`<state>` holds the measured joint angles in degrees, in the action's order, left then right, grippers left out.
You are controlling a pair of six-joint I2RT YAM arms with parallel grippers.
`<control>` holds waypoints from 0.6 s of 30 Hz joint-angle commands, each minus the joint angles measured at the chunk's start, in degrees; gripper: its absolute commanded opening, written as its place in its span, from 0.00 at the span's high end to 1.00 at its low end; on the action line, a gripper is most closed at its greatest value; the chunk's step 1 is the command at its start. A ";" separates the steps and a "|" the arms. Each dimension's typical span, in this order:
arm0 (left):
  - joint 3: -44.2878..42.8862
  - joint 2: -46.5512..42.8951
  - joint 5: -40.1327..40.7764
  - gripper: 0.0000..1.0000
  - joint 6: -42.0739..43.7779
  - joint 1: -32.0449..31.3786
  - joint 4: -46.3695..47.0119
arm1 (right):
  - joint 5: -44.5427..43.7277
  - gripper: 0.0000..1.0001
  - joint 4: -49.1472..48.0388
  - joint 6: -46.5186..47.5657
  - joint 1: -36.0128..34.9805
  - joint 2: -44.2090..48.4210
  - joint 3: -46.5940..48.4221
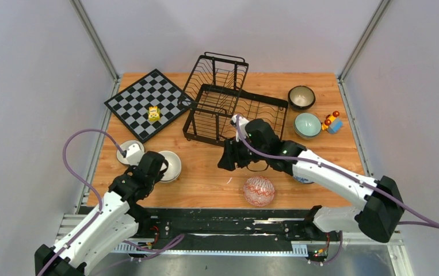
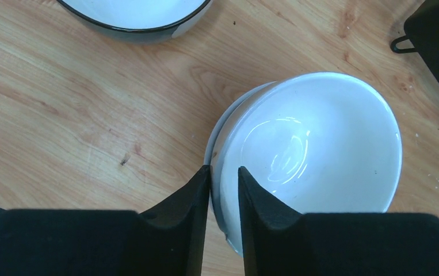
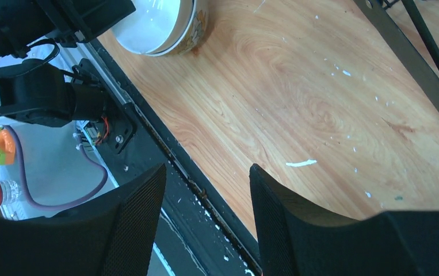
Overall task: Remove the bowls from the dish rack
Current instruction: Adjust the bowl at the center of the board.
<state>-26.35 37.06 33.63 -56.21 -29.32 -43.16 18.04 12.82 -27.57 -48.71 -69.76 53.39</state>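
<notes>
Bowls [image 1: 307,125] on wooden tabletop [image 1: 205,178], grey walls [image 1: 234,29]; left end effector [image 2: 224,169] opening around white bowl [image 2: 320,144] rim, right end effector [image 3: 207,169] spread.

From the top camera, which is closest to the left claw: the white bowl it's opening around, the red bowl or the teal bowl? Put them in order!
1. white bowl: at the left gripper, rim between its fingers.
2. red bowl: near edge, middle.
3. teal bowl: far right side.

Light wooden tabletop [image 1: 205,178] holds black wire dish rack [image 1: 234,106], black-and-white checkerboard [image 1: 142,100], small colourful toy [image 1: 332,122], dark-glazed bowl [image 1: 301,97], pale teal bowl [image 1: 308,125], upturned red-patterned bowl [image 1: 259,191], white glazed bowl [image 1: 174,164], black-rimmed white bowl [image 1: 133,156]
</notes>
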 commanded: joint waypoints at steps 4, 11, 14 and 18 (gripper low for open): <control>-2.37 -1.98 0.16 0.42 0.92 0.58 -0.91 | -2.75 0.40 0.43 2.38 -3.02 -6.28 6.81; -5.65 -3.32 5.37 0.28 -0.39 0.58 -6.33 | -2.75 0.40 0.36 2.28 -3.32 -7.13 6.64; -6.61 -3.31 9.13 0.40 -1.10 0.58 -7.45 | -2.83 0.40 0.36 2.29 -3.33 -6.38 5.78; -6.44 -1.67 10.13 0.56 -0.31 0.78 -5.43 | -2.93 0.41 0.36 2.26 -3.32 -5.30 4.30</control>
<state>-31.81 34.09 39.90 -56.16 -29.30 -48.64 15.99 12.86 -25.96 -51.24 -76.79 58.85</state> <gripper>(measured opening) 0.486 0.596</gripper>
